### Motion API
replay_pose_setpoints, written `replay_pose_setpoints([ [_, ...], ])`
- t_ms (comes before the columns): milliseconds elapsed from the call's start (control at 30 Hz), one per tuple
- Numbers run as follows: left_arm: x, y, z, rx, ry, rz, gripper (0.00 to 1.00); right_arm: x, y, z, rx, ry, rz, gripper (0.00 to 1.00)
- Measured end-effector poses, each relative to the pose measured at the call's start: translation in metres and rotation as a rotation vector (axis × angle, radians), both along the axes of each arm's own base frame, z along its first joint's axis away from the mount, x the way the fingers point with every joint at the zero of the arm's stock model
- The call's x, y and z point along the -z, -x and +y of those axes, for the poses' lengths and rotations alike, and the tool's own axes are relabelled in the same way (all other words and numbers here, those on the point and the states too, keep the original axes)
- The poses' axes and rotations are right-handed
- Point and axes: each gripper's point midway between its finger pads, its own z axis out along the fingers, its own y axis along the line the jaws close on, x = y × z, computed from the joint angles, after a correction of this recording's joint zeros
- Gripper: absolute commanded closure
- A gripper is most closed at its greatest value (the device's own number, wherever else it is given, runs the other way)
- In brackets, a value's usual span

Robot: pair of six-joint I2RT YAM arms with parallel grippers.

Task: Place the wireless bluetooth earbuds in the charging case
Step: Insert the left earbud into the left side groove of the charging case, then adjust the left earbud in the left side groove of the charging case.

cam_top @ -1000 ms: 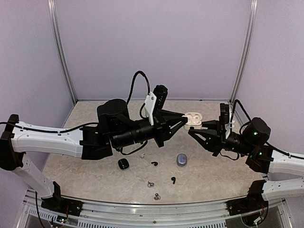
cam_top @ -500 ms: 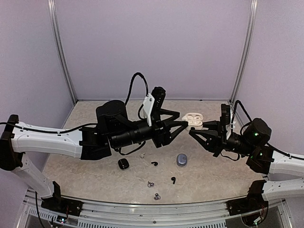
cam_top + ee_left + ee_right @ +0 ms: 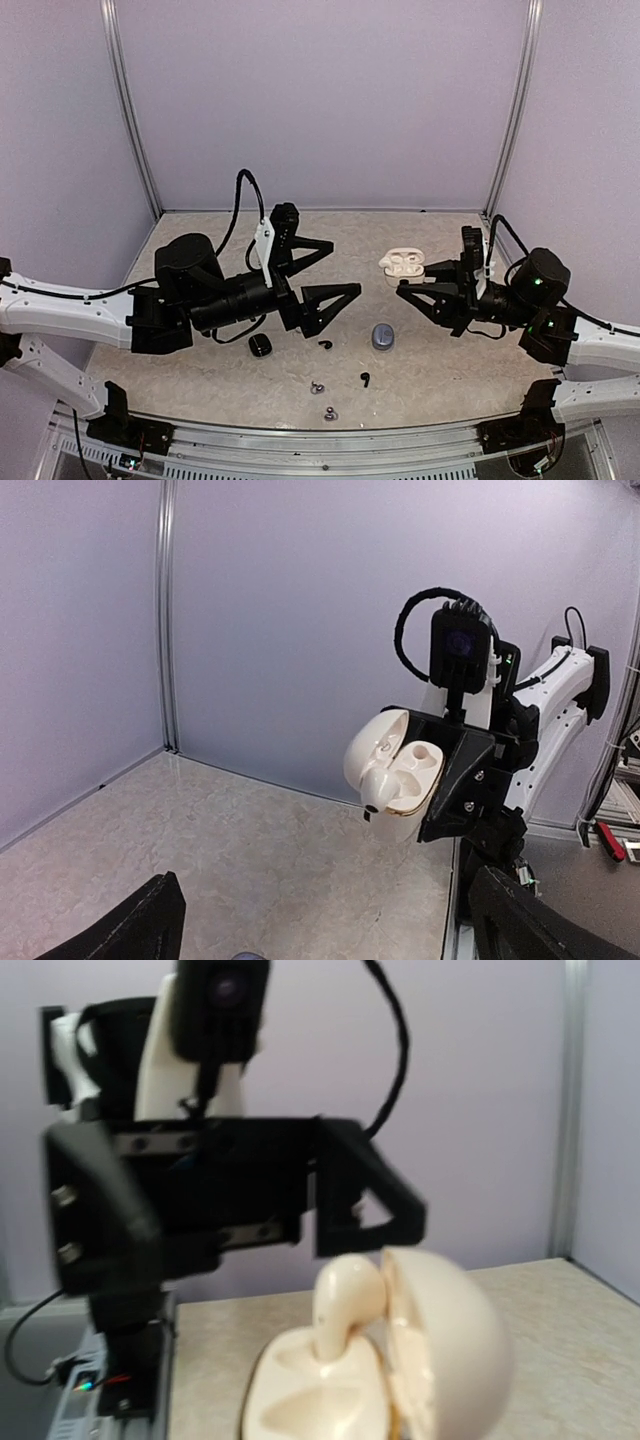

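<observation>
The white charging case (image 3: pixel 403 264) hangs open above the table, my right gripper (image 3: pixel 415 281) shut on its base. A white earbud (image 3: pixel 345 1305) stands stem-down in one socket of the case (image 3: pixel 330 1390), its head sticking up beside the lid. From the left wrist, the case (image 3: pixel 425 770) and the earbud (image 3: pixel 383 780) show ahead against the right arm. My left gripper (image 3: pixel 335 270) is open and empty, well left of the case. Its fingers (image 3: pixel 140 925) frame the bottom of the left wrist view. Loose black earbuds (image 3: pixel 325 344) (image 3: pixel 366 379) and silvery earbuds (image 3: pixel 317 387) (image 3: pixel 330 413) lie near the front.
A small black case (image 3: pixel 260 345) lies under the left arm. A blue-grey case (image 3: pixel 382 336) stands between the two grippers. Purple walls close in the back and both sides of the marbled table (image 3: pixel 440 350).
My left gripper has opened wide and drawn back to the left, away from the case, leaving the white earbud standing in it. The right arm has barely moved.
</observation>
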Motion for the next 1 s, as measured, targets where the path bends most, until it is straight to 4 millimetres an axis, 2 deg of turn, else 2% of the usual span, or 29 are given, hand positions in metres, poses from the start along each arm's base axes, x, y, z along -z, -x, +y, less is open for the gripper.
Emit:
replay_pose_setpoints([
  [167,-0.007,-0.004,0.011,-0.040,-0.004,-0.018,0.01,-0.003,0.011,0.003,-0.071,0.013,-0.010,0.99],
  [433,-0.001,-0.008,0.004,-0.044,-0.036,-0.006,0.10,0.001,0.022,0.008,-0.147,0.033,-0.001,1.00],
  [533,0.001,-0.011,0.003,-0.048,-0.047,-0.003,0.11,0.005,0.024,0.011,-0.178,0.047,0.014,1.00],
  [733,-0.011,-0.013,-0.001,-0.050,-0.031,-0.010,0.12,0.008,0.028,0.013,-0.209,0.055,0.026,1.00],
  [1000,-0.007,-0.014,-0.005,-0.049,-0.042,-0.008,0.13,0.007,0.029,0.013,-0.216,0.052,0.022,1.00],
])
